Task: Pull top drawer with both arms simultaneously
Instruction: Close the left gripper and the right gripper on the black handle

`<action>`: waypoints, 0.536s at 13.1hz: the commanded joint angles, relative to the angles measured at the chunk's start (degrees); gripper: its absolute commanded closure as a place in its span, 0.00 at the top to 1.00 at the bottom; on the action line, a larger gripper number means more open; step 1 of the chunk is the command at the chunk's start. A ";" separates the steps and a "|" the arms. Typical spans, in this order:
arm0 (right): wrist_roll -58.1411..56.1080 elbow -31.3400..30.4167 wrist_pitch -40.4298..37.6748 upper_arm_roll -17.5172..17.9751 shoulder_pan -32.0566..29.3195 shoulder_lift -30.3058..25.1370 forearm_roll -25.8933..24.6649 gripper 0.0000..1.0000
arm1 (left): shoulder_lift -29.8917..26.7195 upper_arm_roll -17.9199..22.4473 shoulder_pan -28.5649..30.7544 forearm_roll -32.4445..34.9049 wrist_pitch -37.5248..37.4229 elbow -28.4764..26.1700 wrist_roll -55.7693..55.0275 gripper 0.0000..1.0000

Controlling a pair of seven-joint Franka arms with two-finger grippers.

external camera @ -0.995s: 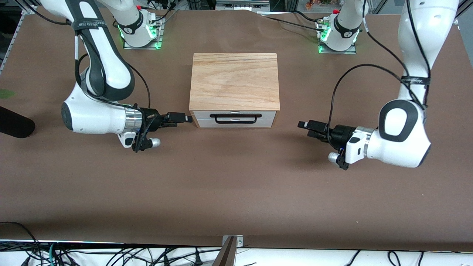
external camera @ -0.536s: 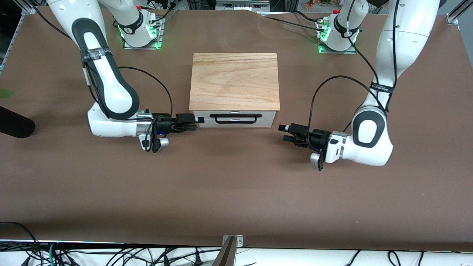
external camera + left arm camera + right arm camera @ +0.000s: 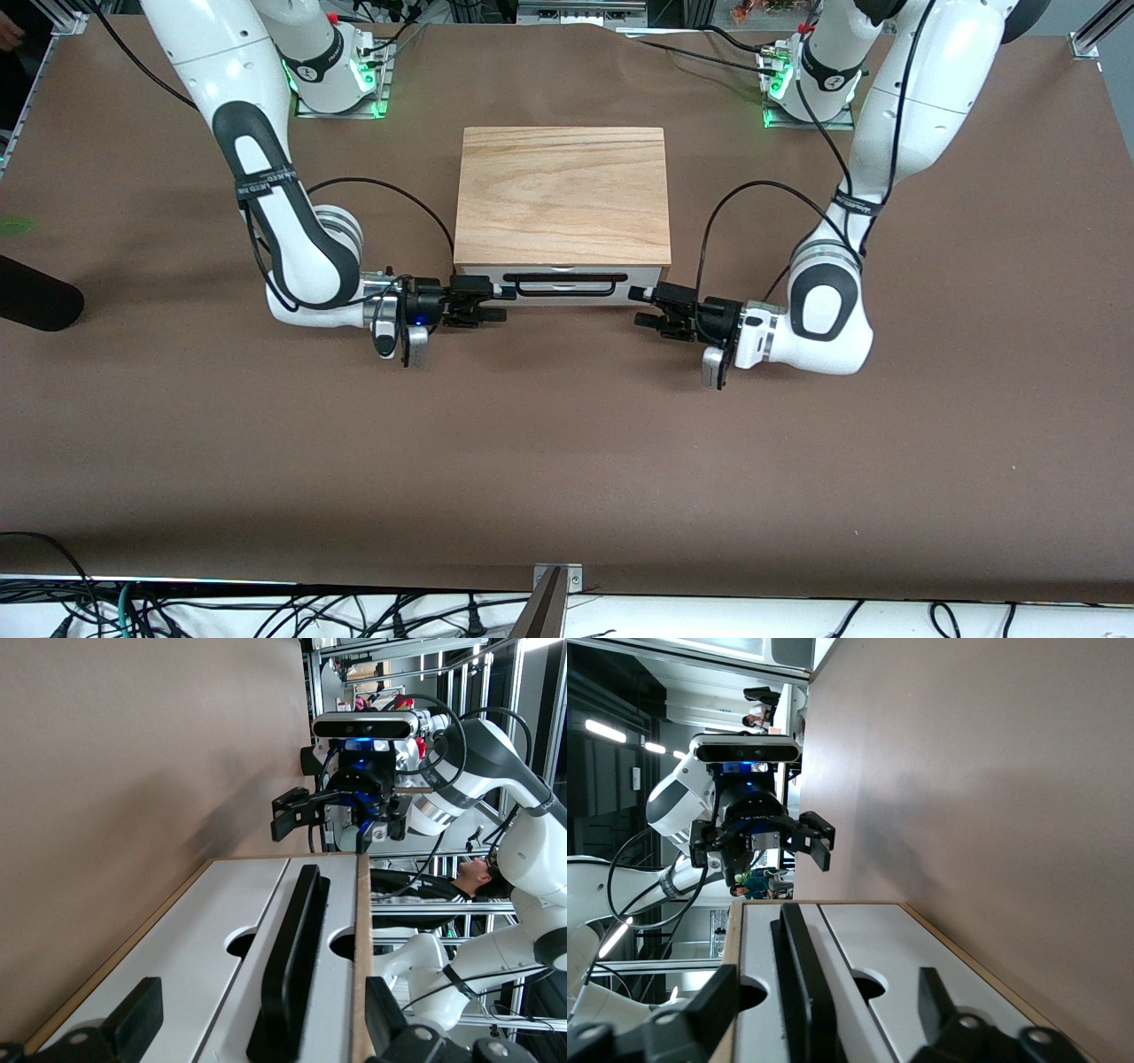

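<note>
The right gripper (image 3: 498,301) is seen well above the table (image 3: 567,443), right at the end of the drawer front nearer the right arm's end of the table. Its fingers are spread wide with nothing held; in the right wrist view the right gripper (image 3: 824,1014) has its two fingers set apart on either side of the handle (image 3: 804,992), which runs between them untouched.

The cabinet (image 3: 562,195) sits mid-table, closer to the arm bases than to the front camera. The top drawer (image 3: 562,285) looks fully pushed in, its white front facing the front camera, and its long axis runs from one arm's end of the table to the other. The black wire handle (image 3: 560,284) lies along that same axis, about centred on the panel.

The left gripper (image 3: 645,307) is still moving in at the other end of the drawer front, also wide open and empty; in the left wrist view (image 3: 257,1028) the handle (image 3: 288,966) is framed between the fingers.

Lots of bare brown table is left in front of the drawer, toward the front camera.
</note>
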 commanded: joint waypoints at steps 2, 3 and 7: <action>-1.71 -0.32 -0.06 0.00 1.10 -0.11 3.53 0.58 | -0.72 -1.63 -0.31 -3.15 2.42 -3.00 3.96 0.96; -2.32 -0.41 -0.06 0.00 1.10 -0.11 3.45 0.57 | -0.72 -2.07 -0.48 -3.16 2.34 -3.18 4.75 0.93; -4.61 -1.03 -0.67 0.00 1.10 -0.02 3.54 0.45 | -0.98 -2.60 -0.48 -3.16 2.25 -4.24 6.07 0.50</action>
